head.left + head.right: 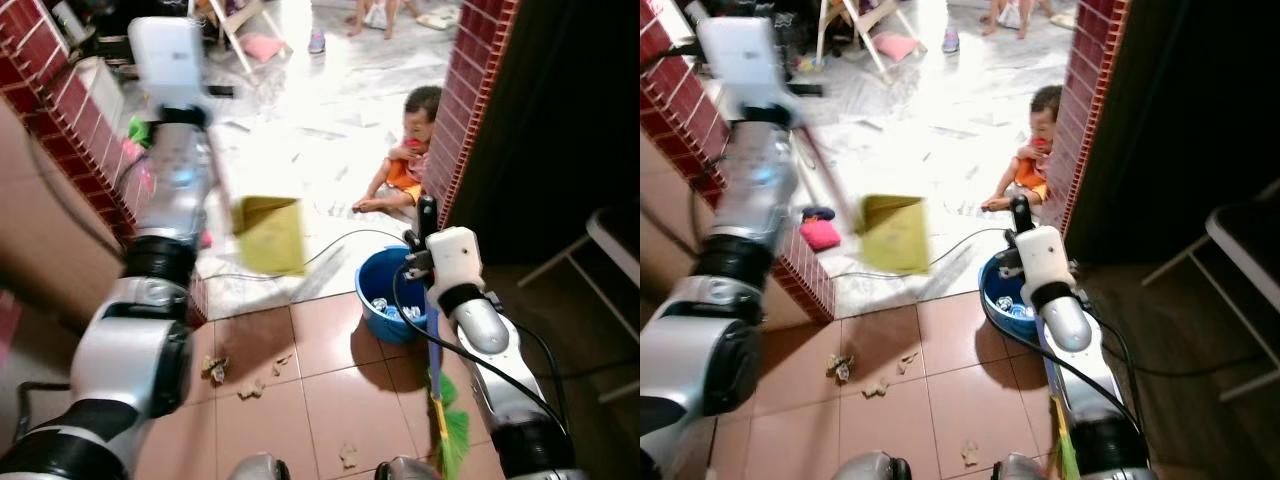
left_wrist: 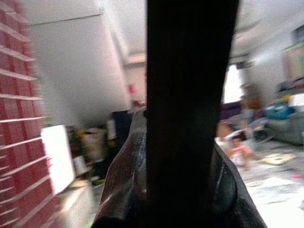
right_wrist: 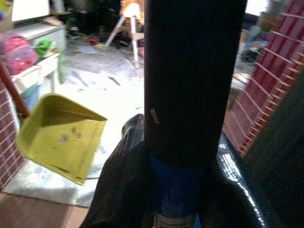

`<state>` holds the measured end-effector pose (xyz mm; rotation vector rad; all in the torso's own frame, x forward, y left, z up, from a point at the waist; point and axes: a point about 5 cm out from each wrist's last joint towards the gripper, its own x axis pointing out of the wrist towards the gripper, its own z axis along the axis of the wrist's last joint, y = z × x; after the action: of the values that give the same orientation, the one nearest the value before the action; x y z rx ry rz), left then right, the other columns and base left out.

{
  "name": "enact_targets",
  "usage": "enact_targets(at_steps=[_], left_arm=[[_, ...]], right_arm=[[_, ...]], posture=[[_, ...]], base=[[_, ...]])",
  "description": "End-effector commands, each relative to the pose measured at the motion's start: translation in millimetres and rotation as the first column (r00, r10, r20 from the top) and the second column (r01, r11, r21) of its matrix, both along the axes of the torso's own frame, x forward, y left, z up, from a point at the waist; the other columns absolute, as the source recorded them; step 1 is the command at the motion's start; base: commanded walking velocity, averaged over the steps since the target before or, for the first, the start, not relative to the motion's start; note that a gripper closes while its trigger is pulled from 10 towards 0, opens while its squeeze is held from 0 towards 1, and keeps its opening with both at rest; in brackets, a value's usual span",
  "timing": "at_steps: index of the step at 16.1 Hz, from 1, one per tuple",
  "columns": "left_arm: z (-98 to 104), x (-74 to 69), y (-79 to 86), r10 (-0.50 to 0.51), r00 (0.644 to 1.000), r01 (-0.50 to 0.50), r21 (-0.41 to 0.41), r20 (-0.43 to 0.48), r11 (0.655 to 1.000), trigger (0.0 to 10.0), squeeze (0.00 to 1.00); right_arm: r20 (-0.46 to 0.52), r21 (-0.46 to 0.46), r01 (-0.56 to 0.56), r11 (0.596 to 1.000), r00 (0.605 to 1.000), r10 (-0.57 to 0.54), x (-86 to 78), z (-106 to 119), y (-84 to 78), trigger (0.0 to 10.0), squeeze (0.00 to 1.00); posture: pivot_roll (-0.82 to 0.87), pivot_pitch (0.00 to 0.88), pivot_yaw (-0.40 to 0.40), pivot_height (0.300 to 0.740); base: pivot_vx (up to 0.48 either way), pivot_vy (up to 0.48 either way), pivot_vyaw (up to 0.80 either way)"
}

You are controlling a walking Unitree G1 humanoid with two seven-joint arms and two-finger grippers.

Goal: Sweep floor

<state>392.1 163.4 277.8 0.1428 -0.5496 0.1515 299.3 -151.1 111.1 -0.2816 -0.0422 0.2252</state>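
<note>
Right gripper [image 1: 427,215] clamps the broom [image 1: 447,425] handle; left gripper [image 2: 190,118] clamps the raised yellow dustpan [image 1: 270,235].

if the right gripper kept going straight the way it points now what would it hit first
Probably something in the room beyond the doorway; the yellow dustpan hangs too far off to the left. Depth is unclear, so I can't tell what exactly.

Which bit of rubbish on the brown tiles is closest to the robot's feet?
The small crumpled scrap lying alone near the bottom edge. The other scraps cluster farther away, toward the yellow dustpan.
</note>
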Motion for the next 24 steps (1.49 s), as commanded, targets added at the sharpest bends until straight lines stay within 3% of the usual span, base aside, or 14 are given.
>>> enact_targets(at_steps=[1, 2, 4, 5, 6, 9, 12, 13, 15, 18, 24], left_arm=[[12.2, -4.6, 5.3, 0.030, 0.998, -0.031, 0.016, 0.050, 0.999, 10.0, 0.00], [-23.5, -7.4, 14.8, 0.070, 0.992, -0.072, -0.021, -0.102, 0.997, 10.0, 0.00], [-47.6, -12.7, 16.1, 0.066, 0.982, -0.074, -0.041, -0.176, 0.996, 10.0, 0.00], [-71.9, -20.7, 16.5, 0.051, 0.970, -0.059, -0.028, -0.237, 0.998, 10.0, 0.00], [-78.1, -23.4, 16.4, 0.047, 0.967, -0.057, -0.030, -0.252, 0.998, 10.0, 0.00], [-113.5, -39.1, 14.1, 0.025, 0.932, -0.026, 0.001, -0.361, 1.000, 10.0, 0.00], [-128.2, -43.5, 5.0, -0.014, 0.919, 0.038, 0.054, -0.393, 0.998, 10.0, 0.00], [-133.5, -43.9, -1.1, -0.049, 0.914, 0.070, 0.038, -0.404, 0.997, 10.0, 0.00], [-146.9, -42.1, -17.9, -0.131, 0.876, 0.158, 0.019, -0.464, 0.987, 10.0, 0.00], [-158.8, -40.4, -32.9, -0.167, 0.834, 0.201, 0.009, -0.526, 0.979, 10.0, 0.00], [-177.3, -49.1, -31.9, -0.147, 0.819, 0.205, 0.044, -0.555, 0.978, 10.0, 0.00]], right_arm=[[0.043, 0.001, -0.053, 0.999, 0.998, 0.053, 4.5, 8.9, 10.3, 10.0, 0.00], [0.032, 0.012, -0.099, 0.995, 0.995, 0.098, 12.0, 8.9, 18.2, 10.0, 0.00], [0.030, 0.024, -0.117, 0.993, 0.993, 0.117, 16.7, 10.4, 21.2, 10.0, 0.00], [0.026, 0.024, -0.127, 0.992, 0.992, 0.127, 21.6, 12.1, 22.6, 10.0, 0.00], [0.027, 0.023, -0.129, 0.991, 0.991, 0.128, 23.1, 12.6, 22.5, 10.0, 0.00], [-0.008, 0.044, -0.057, 0.997, 0.998, 0.057, 39.7, 15.0, 8.8, 10.0, 0.00], [-0.035, 0.083, -0.032, 0.996, 0.999, 0.035, 48.3, 17.4, 4.2, 10.0, 0.00], [-0.040, 0.067, -0.050, 0.996, 0.998, 0.053, 49.9, 17.6, 4.5, 10.0, 0.00], [-0.068, 0.062, -0.079, 0.995, 0.994, 0.083, 52.9, 16.0, 4.8, 10.0, 0.00], [-0.119, 0.117, -0.148, 0.982, 0.980, 0.162, 53.0, 13.4, 15.2, 10.0, 0.00], [-0.143, 0.152, -0.181, 0.972, 0.969, 0.203, 54.5, 10.4, 34.4, 10.0, 0.00]], posture=[[-0.03, 0.000, 0.024, 0.740], [0.00, 0.000, 0.004, 0.740], [0.00, 0.000, -0.006, 0.740], [0.01, 0.000, -0.020, 0.740], [0.01, 0.000, -0.022, 0.740], [0.02, 0.000, -0.030, 0.740], [0.02, 0.000, -0.029, 0.740], [0.01, 0.000, -0.028, 0.740], [0.00, 0.000, -0.028, 0.740], [-0.01, 0.000, -0.026, 0.740], [-0.02, 0.022, -0.011, 0.740]], base=[[0.000, 0.000, 0.00], [0.000, 0.000, 0.00], [0.000, 0.000, 0.00], [0.000, 0.000, 0.00], [0.000, 0.000, 0.00], [0.000, 0.000, 0.00], [0.000, 0.000, 0.00], [0.000, 0.000, 0.00], [0.000, 0.000, 0.00], [0.000, 0.000, 0.00], [0.000, 0.000, 0.00]])
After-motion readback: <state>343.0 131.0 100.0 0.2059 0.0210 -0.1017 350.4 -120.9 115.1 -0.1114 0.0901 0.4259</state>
